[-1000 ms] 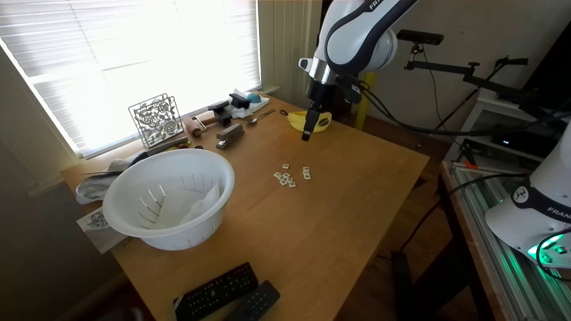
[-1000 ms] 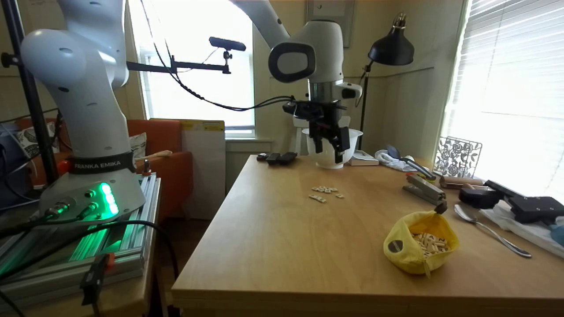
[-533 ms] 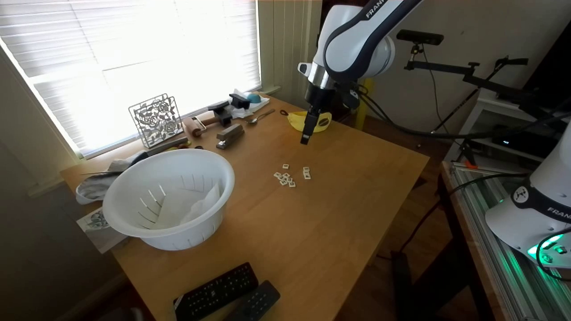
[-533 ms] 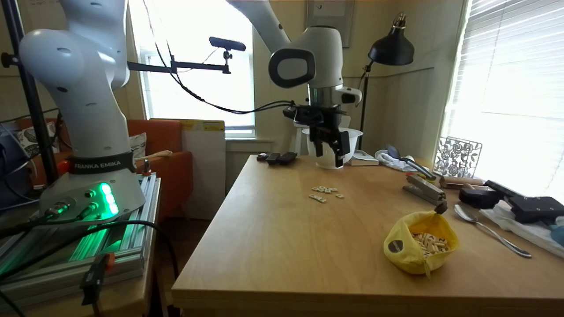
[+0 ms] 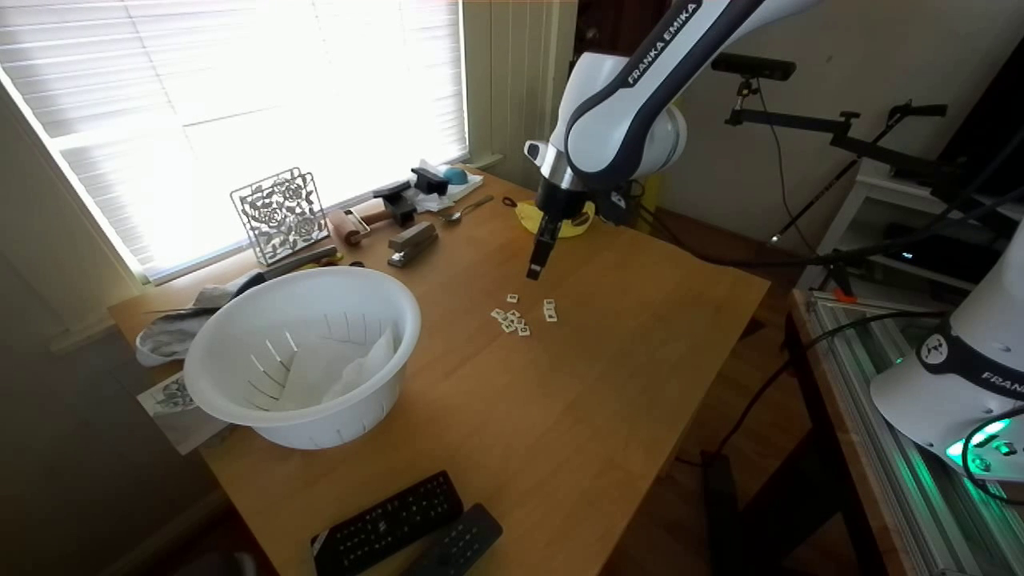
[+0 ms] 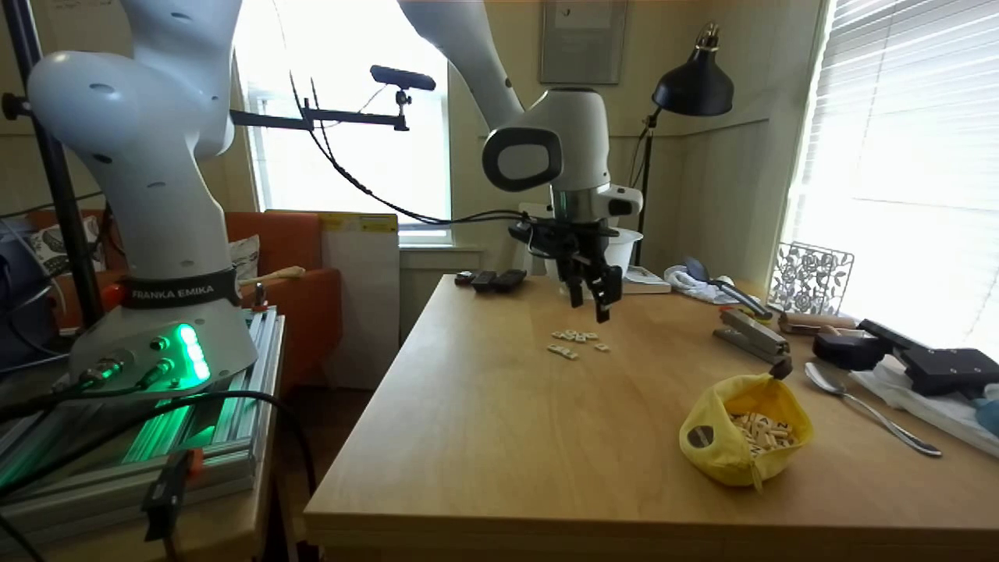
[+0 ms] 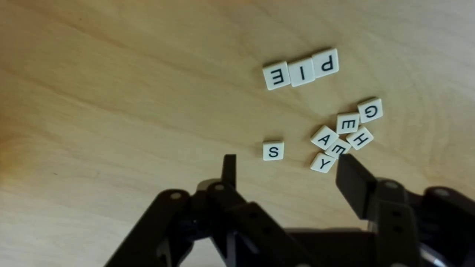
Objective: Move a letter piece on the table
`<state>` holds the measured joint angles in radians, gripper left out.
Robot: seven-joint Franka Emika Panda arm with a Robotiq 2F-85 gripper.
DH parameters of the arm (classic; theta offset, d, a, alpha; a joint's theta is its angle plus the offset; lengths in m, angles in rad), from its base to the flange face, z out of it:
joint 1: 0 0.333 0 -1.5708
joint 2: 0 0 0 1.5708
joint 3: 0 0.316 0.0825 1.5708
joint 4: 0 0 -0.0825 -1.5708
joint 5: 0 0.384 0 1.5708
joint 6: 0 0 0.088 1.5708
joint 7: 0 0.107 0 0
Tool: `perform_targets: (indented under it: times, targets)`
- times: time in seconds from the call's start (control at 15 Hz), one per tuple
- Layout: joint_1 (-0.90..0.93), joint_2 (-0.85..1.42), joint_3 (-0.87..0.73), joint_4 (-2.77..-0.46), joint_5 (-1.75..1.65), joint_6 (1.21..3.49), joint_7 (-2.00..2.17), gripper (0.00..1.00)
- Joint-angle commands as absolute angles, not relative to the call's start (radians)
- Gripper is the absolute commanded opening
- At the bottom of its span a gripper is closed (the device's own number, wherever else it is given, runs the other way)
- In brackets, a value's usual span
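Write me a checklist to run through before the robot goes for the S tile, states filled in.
1. Jaws open: ok; they stand apart, gripping nothing.
2. S tile readable: ok; it lies letter up on the table.
3. S tile separate: ok; it touches no other tile.
4. Jaws down at tile height: not ok; they hang above the table.
5. Clearance from the six-tile cluster: cannot tell; one jaw appears right at its edge in the wrist view, but the true gap is unclear.
6. Destination set: cannot tell; nothing marks one.

Tbl [image 5: 592, 384] w/ ltr tiles [image 7: 323, 138], bowl [image 5: 340, 424], stapler [image 5: 413, 240]
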<state>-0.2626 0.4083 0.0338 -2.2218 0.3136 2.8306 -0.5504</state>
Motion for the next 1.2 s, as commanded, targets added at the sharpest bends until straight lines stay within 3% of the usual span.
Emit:
perform_targets:
  times: [0.0, 0.4, 1.13]
  targets:
    - [-0.321, 0.485, 0.091, -2.166, 0.298, 2.872, -0.536, 0.42]
    - [-0.366, 0.559, 0.143, -2.116, 0.272, 2.915, -0.528, 0.01]
    - [-0.405, 0.651, 0.187, -2.052, 0.213, 2.937, -0.515, 0.00]
